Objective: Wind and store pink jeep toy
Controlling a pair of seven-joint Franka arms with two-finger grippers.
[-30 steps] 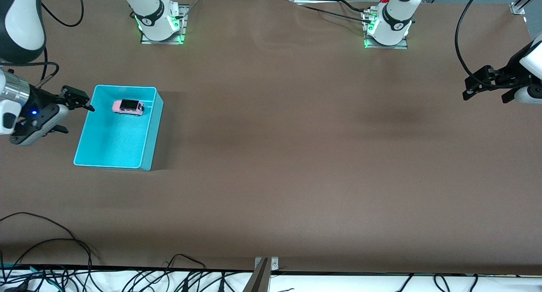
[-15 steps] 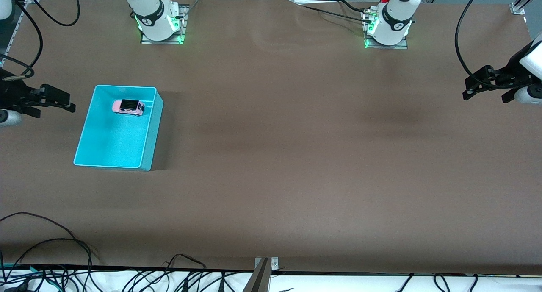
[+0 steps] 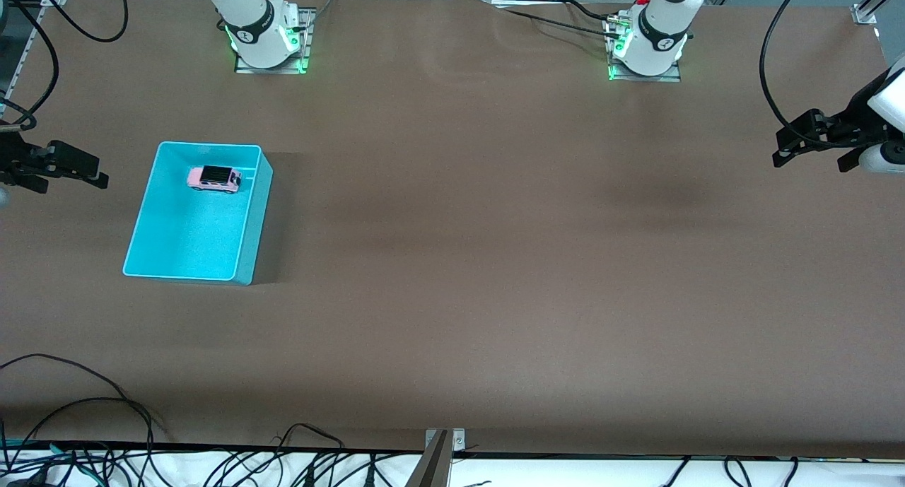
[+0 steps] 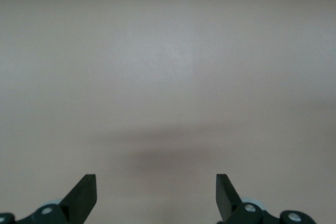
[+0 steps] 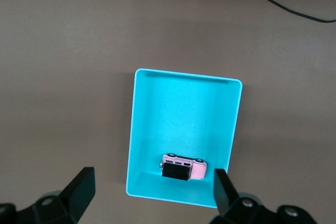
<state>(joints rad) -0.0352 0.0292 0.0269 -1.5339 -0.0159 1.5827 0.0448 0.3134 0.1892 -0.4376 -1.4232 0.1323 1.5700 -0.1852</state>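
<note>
**Jeep in bin, both grippers wide and clear**

Right gripper point(image 3: 67, 172) up in the air at the right arm's end of the table point(image 3: 452, 261), just beside the bin point(image 3: 244, 261) and apart from it. Fingers point(image 5: 81, 187) spread wide in the right wrist view, nothing between them, bin framed in the gap.

Cyan bin standing on the table toward the right arm's end, nearer to the front camera than the right arm's base. Open top, longer than wide, casting a shadow on the side toward the left arm.

Jeep point(image 3: 214, 179) resting inside the bin, on its floor, in the part farther from the front camera, close to the wall on that side. Pink body, black roof, lying across the bin's width. Same spot seen in the right wrist view point(image 5: 183, 167): jeep near one short wall, touching neither gripper.

Left gripper point(image 3: 813, 144) waiting in the air at the left arm's end of the table, well apart from the bin. Fingers point(image 4: 84, 195) set wide, only bare table between them.
</note>
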